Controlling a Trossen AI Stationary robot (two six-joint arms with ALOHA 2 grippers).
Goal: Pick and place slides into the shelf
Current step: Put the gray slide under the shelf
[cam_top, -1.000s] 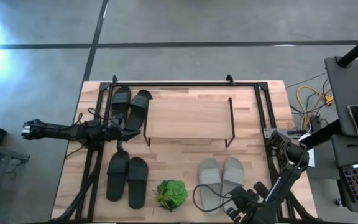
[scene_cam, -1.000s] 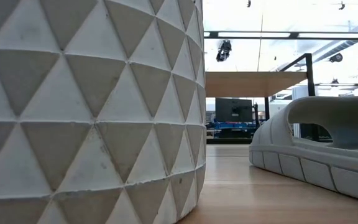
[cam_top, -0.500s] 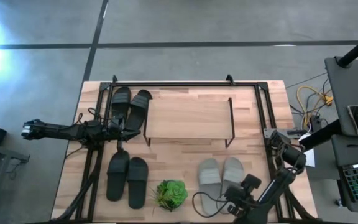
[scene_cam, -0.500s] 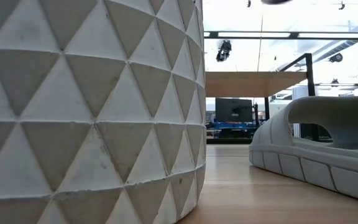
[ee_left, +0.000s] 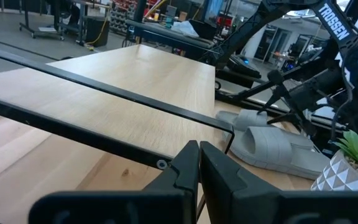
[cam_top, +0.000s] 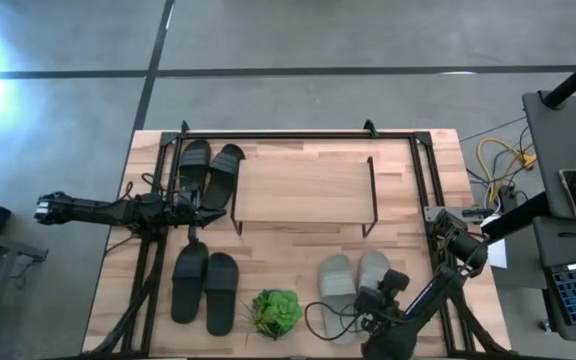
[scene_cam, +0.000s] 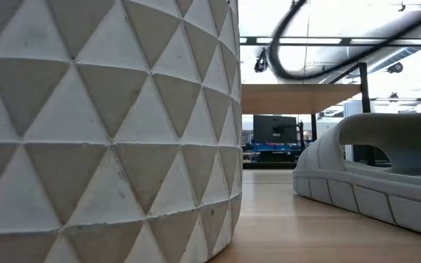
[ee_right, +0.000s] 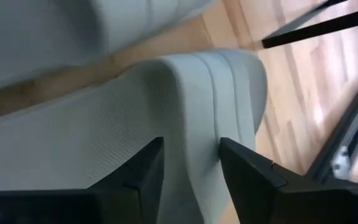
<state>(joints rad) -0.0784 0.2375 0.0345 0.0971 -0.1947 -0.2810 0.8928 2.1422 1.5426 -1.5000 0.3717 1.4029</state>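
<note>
Three pairs of slides on the table (cam_top: 398,165): black pair (cam_top: 208,172) at the far left, just left of the shelf (cam_top: 303,187), second black pair (cam_top: 205,285) near left, grey pair (cam_top: 353,280) near right. All six lie flat on the tabletop, none on the shelf. Shelf sits mid-table toward the far edge, plank top bare. Plant (cam_top: 275,313) stands at the near edge between the near black pair and the grey pair, close to both.

Right gripper (cam_top: 380,300) is down low at the near end of the grey pair, over the right-hand grey slide. Right wrist view: its two fingers (ee_right: 135,177) are spread apart with the grey slide's strap (ee_right: 191,112) between and just past them; contact with the strap cannot be told, nothing is pinched. A dark cable loops beside the left grey slide in the high view.

Left gripper (cam_top: 196,205) is parked at the left side, arm lying level from the table's left edge, tip near the shelf's near-left leg and just near of the far black pair. Left wrist view: its fingers (ee_left: 185,168) are pressed together, holding nothing, pointing across at the shelf plank (ee_left: 123,87), with a grey slide (ee_left: 272,146) and the plant's pot (ee_left: 347,180) beyond.

Low view: the white faceted pot (scene_cam: 101,124) fills the left half, a grey slide (scene_cam: 371,172) sits to its right, the shelf (scene_cam: 298,95) behind, a cable looping overhead
</note>
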